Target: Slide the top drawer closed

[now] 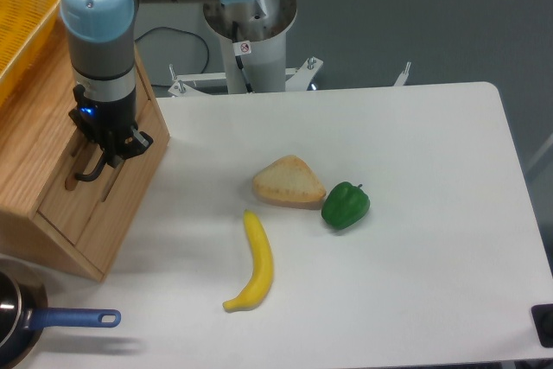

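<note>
1. The arm comes in from the base at top centre, runs left along the upper edge, then drops straight down at the wooden cabinet (52, 170); the wrist points downward, its blue-capped joint on top.
2. The gripper (102, 155) is right at the cabinet's sloping front, against the top drawer (91, 181) at the left side of the table (415, 213).
3. The drawer's black bar handle (85, 170) is half covered by the gripper, so only its lower stretch shows. How far the drawer stands out is hard to judge from this angle.
4. The fingers (130, 143) are dark against a dark handle; they are closed. They do appear to touch the handle.
5. A yellow basket (22, 28) on the cabinet is cut off at the top left, and a pan with a blue handle (73, 319) is cut off at the bottom left.
6. Out on the table: a banana (253, 264), a piece of bread (288, 182), and a green pepper (346, 205) just beside the bread.
</note>
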### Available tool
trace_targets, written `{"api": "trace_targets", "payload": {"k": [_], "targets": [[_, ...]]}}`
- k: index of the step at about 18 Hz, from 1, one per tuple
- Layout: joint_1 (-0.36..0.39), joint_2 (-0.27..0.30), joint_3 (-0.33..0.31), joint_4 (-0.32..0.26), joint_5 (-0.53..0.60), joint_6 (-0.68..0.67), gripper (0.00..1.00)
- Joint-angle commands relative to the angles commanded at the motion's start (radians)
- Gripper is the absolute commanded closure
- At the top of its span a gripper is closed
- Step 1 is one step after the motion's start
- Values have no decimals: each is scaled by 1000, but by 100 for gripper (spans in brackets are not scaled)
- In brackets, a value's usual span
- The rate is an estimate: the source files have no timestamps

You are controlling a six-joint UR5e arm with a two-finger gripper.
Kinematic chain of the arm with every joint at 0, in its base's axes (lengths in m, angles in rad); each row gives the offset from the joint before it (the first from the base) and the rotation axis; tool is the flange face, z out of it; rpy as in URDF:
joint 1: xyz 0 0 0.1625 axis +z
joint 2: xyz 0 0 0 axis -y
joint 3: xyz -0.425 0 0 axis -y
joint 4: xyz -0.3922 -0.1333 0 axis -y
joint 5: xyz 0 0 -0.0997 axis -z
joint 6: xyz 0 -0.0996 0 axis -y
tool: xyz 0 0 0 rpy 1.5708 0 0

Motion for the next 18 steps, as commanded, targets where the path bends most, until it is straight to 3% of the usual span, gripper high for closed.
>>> {"api": "trace_targets", "payload": {"k": [9, 12, 14, 18], "targets": [[284, -55, 8, 14, 2, 207, 49], [383, -71, 12, 15, 9, 313, 28], [437, -83, 15, 17, 60, 417, 0], [528, -117, 15, 26, 149, 531, 0]]}}
